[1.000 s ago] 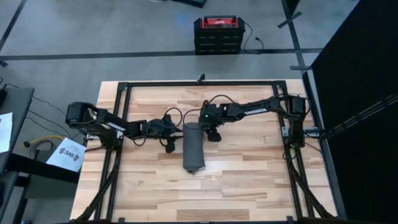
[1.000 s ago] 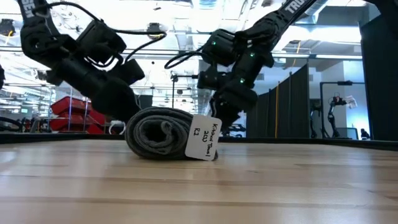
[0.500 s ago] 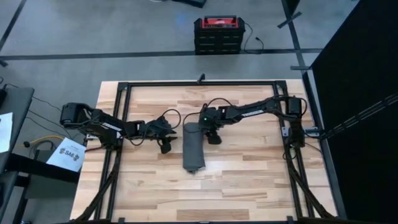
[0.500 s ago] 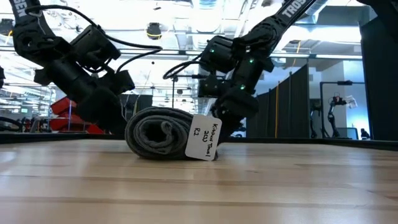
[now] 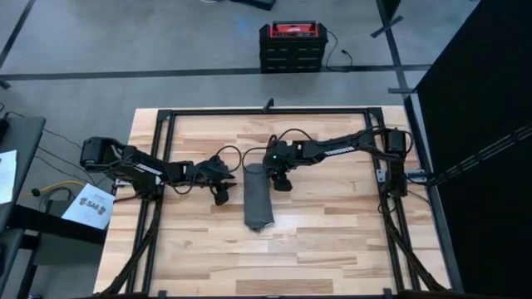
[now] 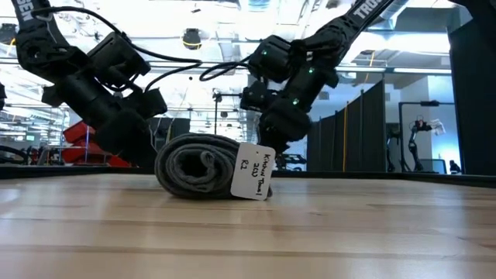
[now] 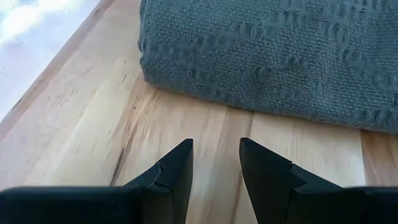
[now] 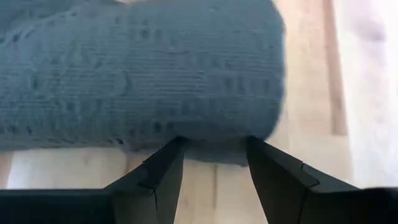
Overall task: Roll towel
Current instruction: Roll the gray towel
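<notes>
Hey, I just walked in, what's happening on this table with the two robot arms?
The grey towel lies already rolled into a tight cylinder in the middle of the wooden table, with a white tag hanging at its near end. The left gripper sits open, low over the wood, just short of the roll and holding nothing. The right gripper is open on the opposite side, its fingertips right at the roll's edge.

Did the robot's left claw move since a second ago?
Yes. In the high view the left gripper has pulled back from the rolled towel, toward the table's left frame rail. It is now open, empty, just short of the roll.
</notes>
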`<state>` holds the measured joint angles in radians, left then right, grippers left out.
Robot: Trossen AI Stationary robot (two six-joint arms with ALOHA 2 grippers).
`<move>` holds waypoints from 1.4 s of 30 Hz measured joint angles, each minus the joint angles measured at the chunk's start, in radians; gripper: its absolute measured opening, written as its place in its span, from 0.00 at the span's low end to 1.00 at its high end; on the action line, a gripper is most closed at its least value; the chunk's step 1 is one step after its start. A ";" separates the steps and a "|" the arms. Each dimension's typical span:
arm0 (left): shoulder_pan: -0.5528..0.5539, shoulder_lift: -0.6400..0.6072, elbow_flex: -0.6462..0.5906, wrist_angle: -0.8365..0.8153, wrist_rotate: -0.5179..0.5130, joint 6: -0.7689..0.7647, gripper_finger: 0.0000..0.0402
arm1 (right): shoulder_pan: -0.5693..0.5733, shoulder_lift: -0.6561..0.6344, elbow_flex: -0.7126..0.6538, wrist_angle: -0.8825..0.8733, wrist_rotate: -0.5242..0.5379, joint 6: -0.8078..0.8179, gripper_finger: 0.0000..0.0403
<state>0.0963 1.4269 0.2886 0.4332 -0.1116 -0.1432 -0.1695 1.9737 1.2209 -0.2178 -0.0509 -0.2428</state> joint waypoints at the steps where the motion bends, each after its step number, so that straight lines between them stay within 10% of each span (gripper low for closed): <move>1: 0.000 0.000 0.000 0.001 0.000 0.000 0.29 | 0.005 0.011 0.000 0.030 0.000 0.004 0.41; 42: 0.062 0.164 0.034 0.205 0.059 0.136 0.29 | 0.034 0.078 -0.001 0.231 -0.120 -0.072 0.41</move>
<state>0.1579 1.5913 0.3231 0.6377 -0.0523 -0.0069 -0.1356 2.0514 1.2201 0.0130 -0.1712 -0.3153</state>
